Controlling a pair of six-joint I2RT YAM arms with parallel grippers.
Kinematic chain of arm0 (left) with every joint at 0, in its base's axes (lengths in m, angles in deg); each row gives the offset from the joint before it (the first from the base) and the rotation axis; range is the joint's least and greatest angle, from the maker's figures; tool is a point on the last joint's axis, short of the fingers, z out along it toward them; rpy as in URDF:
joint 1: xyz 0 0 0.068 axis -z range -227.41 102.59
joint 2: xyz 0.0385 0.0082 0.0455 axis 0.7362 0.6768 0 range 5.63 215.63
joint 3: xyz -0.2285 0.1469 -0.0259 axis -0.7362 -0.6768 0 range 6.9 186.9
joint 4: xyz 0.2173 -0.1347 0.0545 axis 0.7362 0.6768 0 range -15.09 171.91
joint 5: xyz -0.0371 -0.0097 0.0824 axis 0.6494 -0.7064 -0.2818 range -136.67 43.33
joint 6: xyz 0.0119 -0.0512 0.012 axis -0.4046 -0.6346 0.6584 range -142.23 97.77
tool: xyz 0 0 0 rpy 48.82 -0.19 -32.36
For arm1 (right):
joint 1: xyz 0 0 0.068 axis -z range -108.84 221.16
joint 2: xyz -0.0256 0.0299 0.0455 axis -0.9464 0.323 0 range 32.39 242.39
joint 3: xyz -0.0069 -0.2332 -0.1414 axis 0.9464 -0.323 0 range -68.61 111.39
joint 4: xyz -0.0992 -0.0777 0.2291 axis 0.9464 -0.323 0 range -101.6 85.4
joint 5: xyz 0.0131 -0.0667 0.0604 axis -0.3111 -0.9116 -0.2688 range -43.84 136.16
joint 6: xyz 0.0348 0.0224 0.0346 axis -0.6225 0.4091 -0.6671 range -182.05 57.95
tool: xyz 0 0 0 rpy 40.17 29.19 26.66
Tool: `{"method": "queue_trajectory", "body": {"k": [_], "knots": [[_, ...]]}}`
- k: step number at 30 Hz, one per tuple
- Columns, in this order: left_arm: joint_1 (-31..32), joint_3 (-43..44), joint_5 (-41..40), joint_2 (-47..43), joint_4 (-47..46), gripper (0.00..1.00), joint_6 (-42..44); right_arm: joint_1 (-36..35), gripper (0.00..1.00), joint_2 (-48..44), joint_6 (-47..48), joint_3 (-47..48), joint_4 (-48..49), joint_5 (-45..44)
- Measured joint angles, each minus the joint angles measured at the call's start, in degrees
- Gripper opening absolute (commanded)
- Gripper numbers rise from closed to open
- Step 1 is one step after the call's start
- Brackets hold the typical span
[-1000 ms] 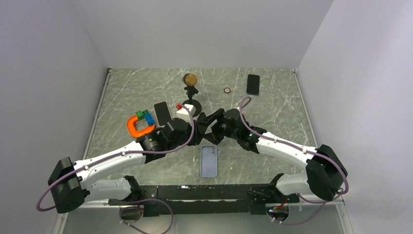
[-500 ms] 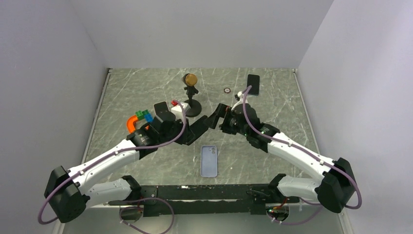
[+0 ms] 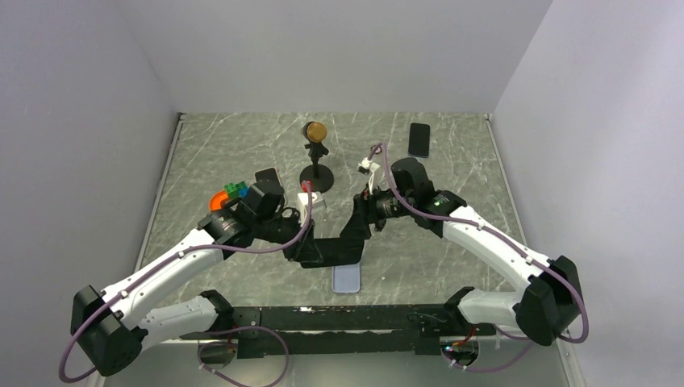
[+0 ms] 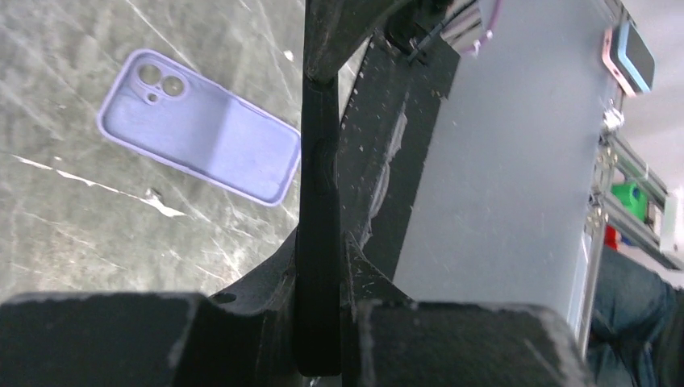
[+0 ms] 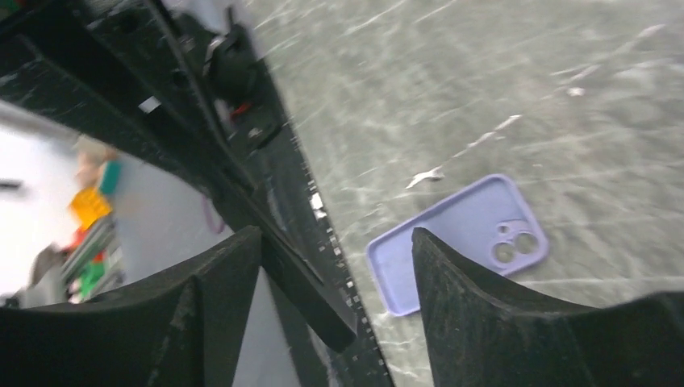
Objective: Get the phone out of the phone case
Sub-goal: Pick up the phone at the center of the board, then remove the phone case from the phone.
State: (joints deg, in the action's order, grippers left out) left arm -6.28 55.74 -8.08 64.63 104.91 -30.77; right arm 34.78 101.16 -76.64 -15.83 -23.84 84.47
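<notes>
A black phone is out of its case, held level above the table. My left gripper is shut on its left end. In the left wrist view the phone stands edge-on, pinched between the fingers of the left gripper. My right gripper is open at the phone's right end. In the right wrist view the right gripper has wide-apart jaws, with the phone's edge near the left finger. The lavender case lies flat below, also seen in the wrist views.
A second dark phone lies at the back right, another left of centre. A black stand with a gold ball is at the back middle. An orange ring with coloured bricks sits under the left arm. The black rail runs along the near edge.
Both grippers have come toward the near edge with the black phone, which now hangs over the case's far end. The right arm's wrist has turned.
</notes>
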Motion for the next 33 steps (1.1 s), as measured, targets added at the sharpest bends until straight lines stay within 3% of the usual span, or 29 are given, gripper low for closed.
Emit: {"method": "queue_trajectory", "body": {"k": [3,6,11,23,26,30,33], "knots": [[-0.02,0.07,2.75,-0.11,2.03,0.0,1.79,0.09,0.59,2.05,0.72,-0.02,0.92,7.8],[-0.02,0.61,4.48,-0.09,3.85,0.0,3.26,0.13,0.64,3.43,0.98,-0.07,1.77,13.05],[-0.11,2.08,6.93,0.09,6.16,0.0,5.14,0.55,0.68,3.08,0.15,-1.64,5.2,17.51],[-2.16,3.58,8.94,2.25,6.34,0.0,7.63,-3.26,0.6,2.38,-6.91,-7.08,16.13,23.34],[-2.58,3.67,9.2,2.38,5.81,0.0,7.93,-3.96,0.4,2.36,-8.52,-7.98,18.38,23.67],[-2.6,4.02,11.13,2.36,5.81,0.03,8.04,-4.42,0.01,2.38,-9.27,-8.44,20.33,23.15],[-3.45,4.22,12.98,2.29,7.13,0.17,5.75,-4.98,0.0,2.23,-7.26,-8.72,23.8,24.09]]}}
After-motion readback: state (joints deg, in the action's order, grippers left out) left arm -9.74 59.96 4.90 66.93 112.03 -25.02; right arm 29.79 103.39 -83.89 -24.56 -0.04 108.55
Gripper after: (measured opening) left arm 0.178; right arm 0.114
